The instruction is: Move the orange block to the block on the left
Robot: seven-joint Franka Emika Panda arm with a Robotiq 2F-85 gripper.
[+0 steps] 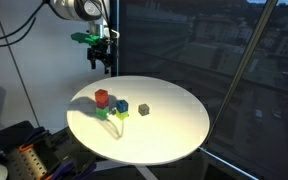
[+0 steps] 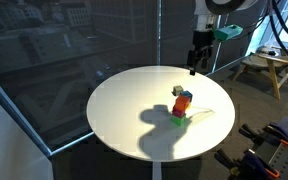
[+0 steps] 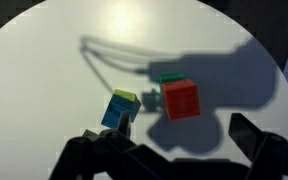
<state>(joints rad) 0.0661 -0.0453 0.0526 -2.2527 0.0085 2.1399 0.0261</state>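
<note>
The orange-red block (image 3: pixel 180 98) sits on top of a magenta block, which sits on a green block (image 3: pixel 167 77); it shows in both exterior views (image 1: pixel 101 97) (image 2: pixel 182 98). A blue block on top of a yellow-green one (image 3: pixel 119 108) stands close beside it (image 1: pixel 122 105). A small dark block (image 1: pixel 144 109) lies apart from them on the round white table (image 1: pixel 174 135). My gripper (image 3: pixel 179 148) is open and empty. It hangs high above the table's far edge in both exterior views (image 1: pixel 103 58) (image 2: pixel 195 58), well clear of the blocks.
The table (image 2: pixel 124 110) stands next to large dark windows. A wooden chair (image 2: pixel 264 68) stands behind it. Equipment lies on a raised stand beside the table, and cables hang from my arm.
</note>
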